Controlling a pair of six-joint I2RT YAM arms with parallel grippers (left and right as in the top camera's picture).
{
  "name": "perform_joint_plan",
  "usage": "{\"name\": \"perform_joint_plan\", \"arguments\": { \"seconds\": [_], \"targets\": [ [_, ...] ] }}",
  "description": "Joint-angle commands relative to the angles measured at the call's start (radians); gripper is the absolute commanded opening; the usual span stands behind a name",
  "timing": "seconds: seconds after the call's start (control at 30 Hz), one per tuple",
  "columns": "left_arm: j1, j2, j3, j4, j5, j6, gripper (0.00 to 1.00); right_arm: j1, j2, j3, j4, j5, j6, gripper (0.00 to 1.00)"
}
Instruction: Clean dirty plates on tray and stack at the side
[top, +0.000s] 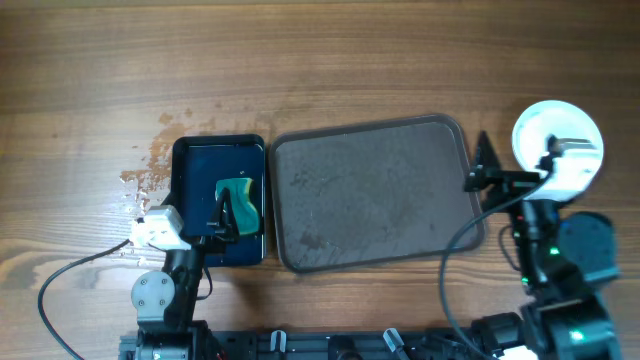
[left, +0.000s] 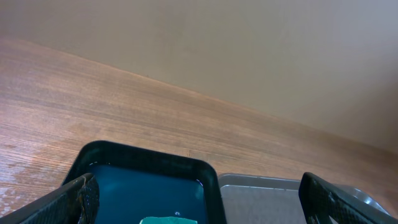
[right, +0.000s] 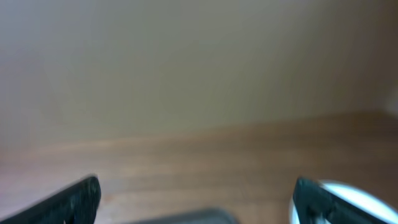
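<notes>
The large dark brown tray (top: 370, 190) lies mid-table with nothing on it. White plates (top: 545, 135) sit stacked on the table right of the tray, and the top one looks plain white. I cannot tell how many there are. My right gripper (top: 482, 172) is open and empty over the tray's right edge, next to the stack. In the right wrist view its fingers (right: 197, 185) are spread wide, with a plate's rim (right: 357, 196) at the right. My left gripper (top: 225, 218) is open over a green-yellow sponge (top: 240, 198). Its fingers (left: 198, 183) are wide apart.
The sponge lies in a smaller glossy black tray (top: 195, 160) holding dark liquid, left of the brown tray; the black tray also shows in the left wrist view (left: 149, 163). Wet specks (top: 150, 165) mark the wood left of it. Arm bases and cables line the front edge.
</notes>
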Motion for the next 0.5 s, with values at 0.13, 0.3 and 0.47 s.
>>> {"name": "perform_joint_plan", "arguments": {
  "seconds": [0.13,0.3,0.47],
  "targets": [
    [0.007,-0.009,-0.002,-0.007,0.016,-0.008,1.0,-0.053,-0.207,-0.325,0.257,-0.134,0.094,1.0],
    [0.007,-0.009,-0.002,-0.007,0.016,-0.008,1.0,-0.126,-0.352,-0.42,0.257,-0.164,0.137,1.0],
    [0.007,-0.009,-0.002,-0.007,0.016,-0.008,1.0,-0.174,-0.465,-0.497,0.261,-0.232,0.136,1.0]
  ]
}}
